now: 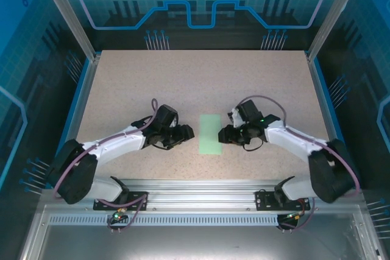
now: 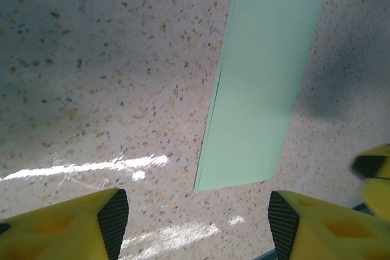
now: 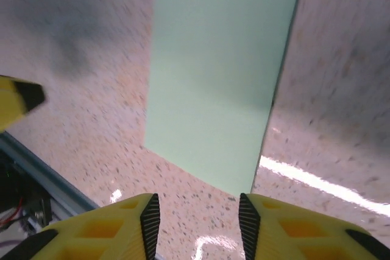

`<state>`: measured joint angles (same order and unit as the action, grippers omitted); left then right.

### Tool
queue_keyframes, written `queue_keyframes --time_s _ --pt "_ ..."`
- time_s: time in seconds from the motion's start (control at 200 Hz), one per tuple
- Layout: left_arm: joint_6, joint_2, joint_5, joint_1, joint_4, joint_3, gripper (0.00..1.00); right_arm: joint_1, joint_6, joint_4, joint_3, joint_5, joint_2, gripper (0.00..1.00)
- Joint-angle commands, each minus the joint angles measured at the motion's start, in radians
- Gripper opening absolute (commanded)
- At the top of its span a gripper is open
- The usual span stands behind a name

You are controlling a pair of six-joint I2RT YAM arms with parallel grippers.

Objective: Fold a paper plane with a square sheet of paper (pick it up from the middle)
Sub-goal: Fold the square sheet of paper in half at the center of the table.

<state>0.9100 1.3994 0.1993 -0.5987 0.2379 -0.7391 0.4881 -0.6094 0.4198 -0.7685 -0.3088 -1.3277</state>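
Left tool [image 1: 185,132], right tool [image 1: 225,134], paper [image 1: 211,134] between

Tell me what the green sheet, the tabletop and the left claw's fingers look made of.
Green sheet: thin matte paper, seemingly; flat, crisp edges. Tabletop: speckled beige, probably laminate or stone composite; glossy glare streaks. Left claw's fingers: yellow moulded plastic, black ribbed pads, likely rubber.
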Motion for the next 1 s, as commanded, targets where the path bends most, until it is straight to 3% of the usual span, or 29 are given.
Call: queue_keyframes --time_s 0.0,0.145,0.18,0.215,0.25,0.28,0.445,0.545,0.695,0.785,0.895,0.995 --pt "0.01 0.041 0.01 -0.003 -0.025 -0.047 0.66 -0.014 0.025 0.073 -0.032 0.214 0.096 0.51" --pt "0.0 0.105 -0.002 -0.002 -0.032 -0.097 0.66 -0.047 0.064 0.096 -0.071 0.24 0.059 0.76" --pt "-0.001 0.122 -0.003 -0.002 -0.036 -0.108 0.66 -0.057 0.029 0.143 -0.1 0.252 0.006 0.74" --pt "0.002 0.137 -0.001 0.0 -0.046 -0.113 0.65 -0.073 0.096 0.158 -0.136 0.166 -0.057 0.74" --pt "0.008 0.152 0.002 0.0 -0.054 -0.119 0.65 -0.083 0.124 0.19 -0.175 0.115 -0.125 0.57" --pt "0.011 0.162 0.005 0.0 -0.061 -0.123 0.65 -0.082 0.11 0.229 -0.201 0.128 -0.17 0.52" --pt "0.027 0.182 0.002 0.001 -0.074 -0.123 0.63 -0.021 0.122 0.135 -0.183 0.113 -0.203 0.48" --pt "0.034 0.174 -0.003 0.003 -0.085 -0.107 0.62 0.01 0.11 0.103 -0.183 0.119 -0.205 0.41" --pt "0.035 0.14 -0.01 0.008 -0.098 -0.079 0.62 0.068 0.09 0.026 -0.144 0.202 -0.153 0.48" --pt "0.038 0.11 -0.023 0.011 -0.11 -0.056 0.63 0.074 0.112 -0.055 -0.088 0.202 -0.148 0.6" --pt "0.035 0.073 -0.043 0.014 -0.122 -0.034 0.63 0.055 0.08 0.076 -0.158 0.202 -0.209 0.59" --pt "0.034 0.048 -0.055 0.016 -0.124 -0.017 0.64 0.07 0.091 0.031 -0.14 0.171 -0.213 0.6"
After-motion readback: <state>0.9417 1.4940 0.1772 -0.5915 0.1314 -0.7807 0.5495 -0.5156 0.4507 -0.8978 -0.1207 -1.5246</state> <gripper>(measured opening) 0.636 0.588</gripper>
